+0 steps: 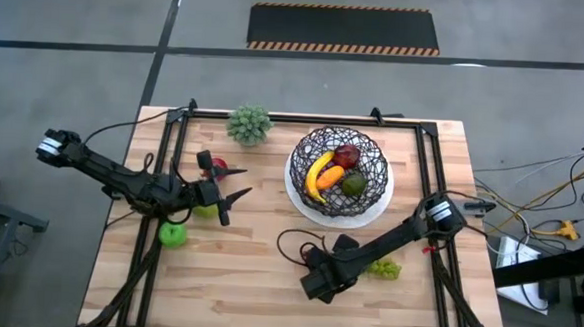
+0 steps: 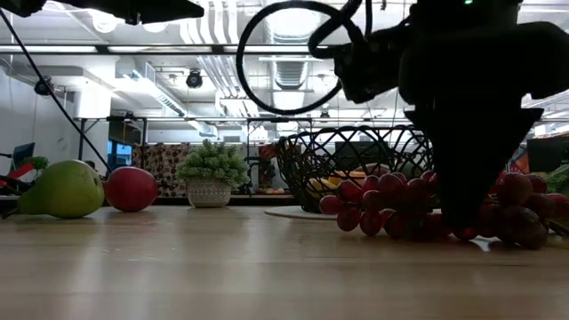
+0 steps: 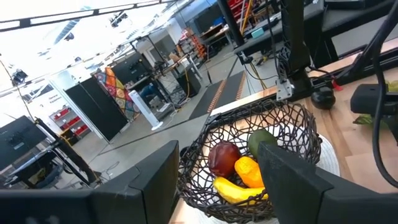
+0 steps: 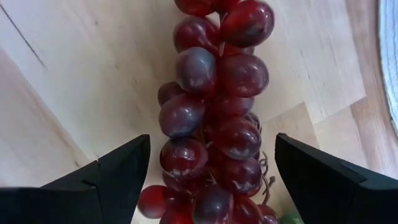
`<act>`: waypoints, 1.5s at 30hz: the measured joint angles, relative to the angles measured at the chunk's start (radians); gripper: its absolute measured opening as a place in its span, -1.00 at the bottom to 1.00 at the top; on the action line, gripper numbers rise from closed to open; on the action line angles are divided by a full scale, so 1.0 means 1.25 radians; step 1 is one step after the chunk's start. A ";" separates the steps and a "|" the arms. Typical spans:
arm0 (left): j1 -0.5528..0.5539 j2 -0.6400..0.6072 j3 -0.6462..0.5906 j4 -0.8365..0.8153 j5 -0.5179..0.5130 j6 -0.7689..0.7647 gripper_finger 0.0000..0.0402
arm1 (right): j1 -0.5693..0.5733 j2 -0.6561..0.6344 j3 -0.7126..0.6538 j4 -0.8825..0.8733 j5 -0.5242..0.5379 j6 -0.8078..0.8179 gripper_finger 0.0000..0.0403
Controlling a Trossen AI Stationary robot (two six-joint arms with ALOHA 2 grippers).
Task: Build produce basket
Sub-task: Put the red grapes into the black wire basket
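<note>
Table [image 1: 256, 282]: right gripper [image 4: 208, 171] spread astride red grapes [image 4: 214, 112], poised to pinch; left gripper [image 3: 217, 180] open, empty

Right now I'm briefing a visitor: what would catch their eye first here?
The black wire basket toward the table's far side, holding a banana and other fruit. Then the right tool, open and straddling the purple grapes lying on the near table.
</note>
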 joint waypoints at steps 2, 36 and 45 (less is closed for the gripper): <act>0.000 0.000 0.001 0.001 0.000 0.013 0.00 | 0.000 -0.001 0.000 0.002 0.000 0.004 0.62; 0.000 0.002 0.000 0.005 0.000 0.054 0.00 | 0.000 -0.198 -0.001 0.075 0.081 -0.056 -0.85; 0.000 0.002 0.000 0.005 0.000 0.052 0.00 | -0.004 -0.298 -0.001 0.153 0.192 -0.196 -0.94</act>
